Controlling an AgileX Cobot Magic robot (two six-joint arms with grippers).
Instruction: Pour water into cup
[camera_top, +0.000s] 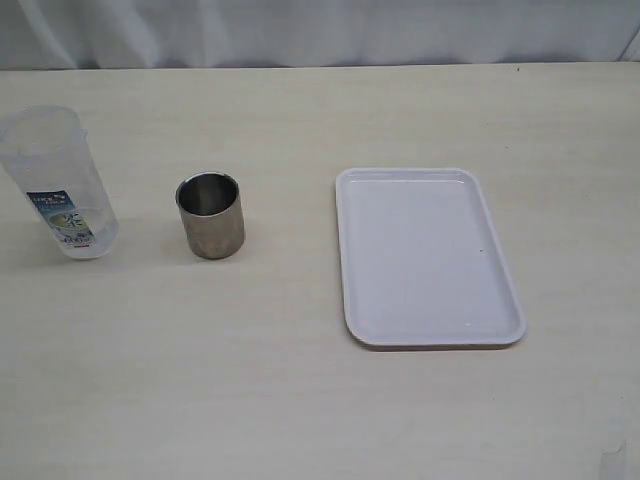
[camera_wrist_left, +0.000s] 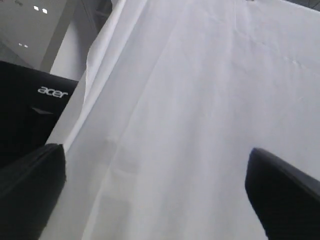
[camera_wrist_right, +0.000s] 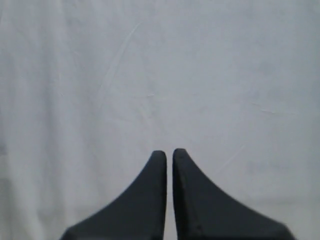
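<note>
My left gripper (camera_wrist_left: 157, 151): jaws wide apart, holding nothing, facing the white curtain (camera_wrist_left: 200, 75). My right gripper (camera_wrist_right: 169, 151): fingers pressed together, empty. Steel cup (camera_top: 211, 215) stands upright on the table (camera_top: 300, 420), on my left gripper's side, near the clear labelled bottle (camera_top: 62, 185). White tray (camera_top: 350, 300) lies on my right gripper's side.
</note>
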